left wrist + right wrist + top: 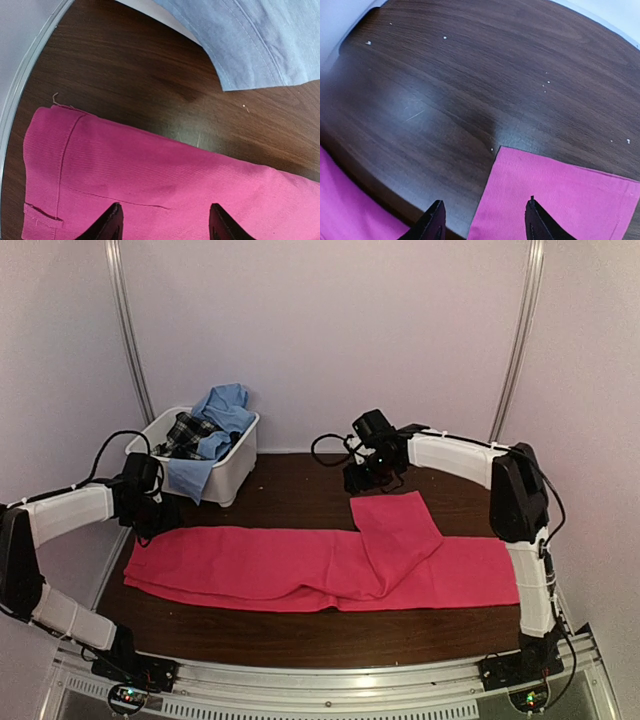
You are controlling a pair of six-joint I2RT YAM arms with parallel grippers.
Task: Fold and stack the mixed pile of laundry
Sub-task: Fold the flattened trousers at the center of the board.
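Our bright pink-red cloth lies along the dark wooden bench, left edge to right, with one flap folded toward the far edge. Our left gripper hangs spread over its left end, and our right gripper hangs spread over the flap. The light blue collared shirt and black-and-white plaid garment fill the white plastic tub at the far left corner.

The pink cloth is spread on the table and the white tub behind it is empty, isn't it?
Not quite. The pink cloth is spread on the table, but the tub is not empty: the top view shows a blue shirt and a plaid garment in it.
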